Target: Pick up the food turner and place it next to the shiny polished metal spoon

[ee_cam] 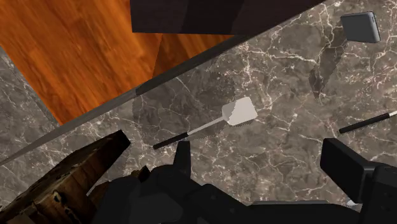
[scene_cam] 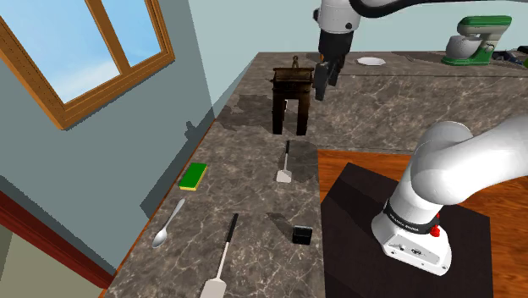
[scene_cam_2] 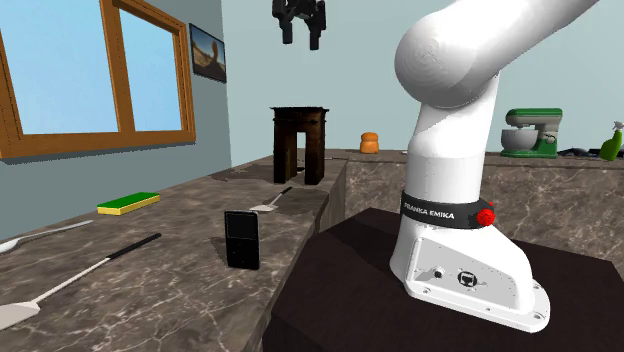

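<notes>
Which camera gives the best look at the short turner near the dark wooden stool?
The wrist view: the short turner lies whole beneath the camera, pale blade and dark handle distinct. The shoulder view shows it smaller, before the stool; the second exterior view shows it low and foreshortened.

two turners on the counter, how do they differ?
Short turner lies near the stool; long turner lies near the spoon. The long turner looks clearly longer than the short one. Both: pale blade, black handle, flat on the counter.
</notes>
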